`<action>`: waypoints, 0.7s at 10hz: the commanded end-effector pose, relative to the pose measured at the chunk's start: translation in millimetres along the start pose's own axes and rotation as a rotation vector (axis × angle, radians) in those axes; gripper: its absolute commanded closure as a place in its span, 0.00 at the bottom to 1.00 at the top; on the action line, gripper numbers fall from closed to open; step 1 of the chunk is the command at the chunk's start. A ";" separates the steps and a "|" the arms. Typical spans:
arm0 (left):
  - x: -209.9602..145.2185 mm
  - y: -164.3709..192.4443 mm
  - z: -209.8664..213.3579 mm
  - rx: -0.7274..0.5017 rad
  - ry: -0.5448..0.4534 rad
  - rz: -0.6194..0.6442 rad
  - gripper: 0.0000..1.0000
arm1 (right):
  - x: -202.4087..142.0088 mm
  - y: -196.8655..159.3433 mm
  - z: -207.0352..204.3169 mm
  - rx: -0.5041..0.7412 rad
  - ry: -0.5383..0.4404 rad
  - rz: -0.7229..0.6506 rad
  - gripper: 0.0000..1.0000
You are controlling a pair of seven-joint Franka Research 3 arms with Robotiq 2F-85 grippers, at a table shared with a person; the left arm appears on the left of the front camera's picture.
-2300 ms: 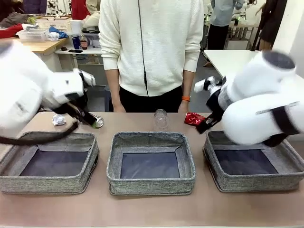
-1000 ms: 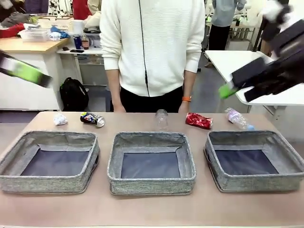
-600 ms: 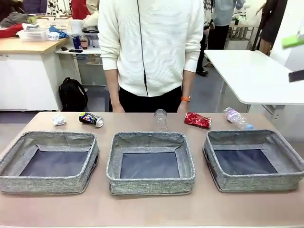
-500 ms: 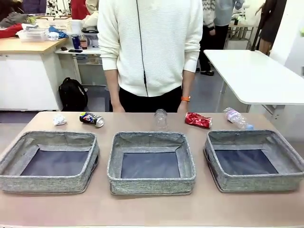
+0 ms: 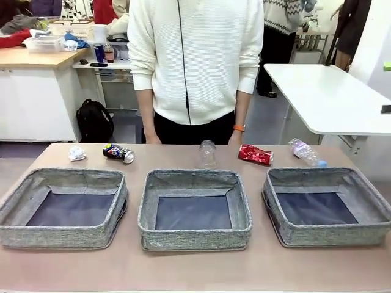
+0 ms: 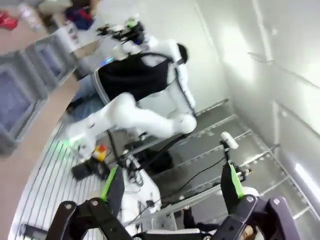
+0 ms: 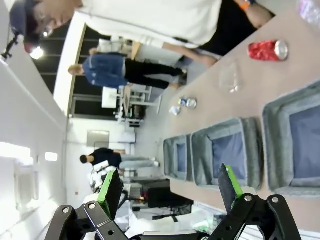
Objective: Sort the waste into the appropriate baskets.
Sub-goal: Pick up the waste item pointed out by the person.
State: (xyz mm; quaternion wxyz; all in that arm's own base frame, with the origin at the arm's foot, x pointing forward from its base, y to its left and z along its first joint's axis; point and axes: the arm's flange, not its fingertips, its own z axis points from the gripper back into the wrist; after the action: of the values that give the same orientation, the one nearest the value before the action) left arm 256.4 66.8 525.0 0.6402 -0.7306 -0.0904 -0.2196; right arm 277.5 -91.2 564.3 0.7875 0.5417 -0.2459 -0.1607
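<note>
Five bits of waste lay along the far edge of the table (image 5: 195,268), behind three empty baskets (image 5: 194,231): paper wad (image 5: 76,153), dark can (image 5: 118,153), clear bottle (image 5: 207,153), red can (image 5: 255,155), second bottle (image 5: 305,152). The left gripper (image 6: 172,180) and right gripper (image 7: 169,189) were spread wide, holding nothing, well apart from them. A misjudged pinch could roll the cans or bottles toward the person

pale brown table top (image 5: 195,268): in the right wrist view, beyond the jaws of the right gripper (image 7: 170,187), up and right of them. person in white ribbed knit sweater (image 5: 194,55): at the table's far edge, well beyond the jaws. orange wristband (image 5: 239,127): on that person's wrist. black backpack (image 5: 95,119): on the floor behind the table. white rectangular side table (image 5: 324,97): farther back.
</note>
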 end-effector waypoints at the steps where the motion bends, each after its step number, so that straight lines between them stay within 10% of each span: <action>1: -20.1 -20.8 24.3 0.151 0.081 0.079 0.00 | -69.0 -49.8 4.3 0.023 -0.071 0.044 0.00; 3: -29.8 -24.6 45.0 0.313 0.018 0.128 0.00 | -69.8 -58.5 3.1 -0.083 -0.102 0.088 0.00; 4: -20.6 -16.6 22.1 0.166 0.059 0.082 0.00 | 3.2 -11.3 25.7 -0.013 -0.065 0.022 0.00; 7: -20.6 -16.6 22.1 0.166 0.059 0.082 0.00 | 3.2 -11.3 25.7 -0.013 -0.065 0.022 0.00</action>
State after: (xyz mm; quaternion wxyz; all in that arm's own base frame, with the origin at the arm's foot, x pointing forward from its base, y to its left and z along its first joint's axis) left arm 235.6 95.6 528.5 0.7190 -0.6624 -0.0550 -0.2033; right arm 264.1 -116.0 559.8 0.7890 0.5212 -0.2747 -0.1745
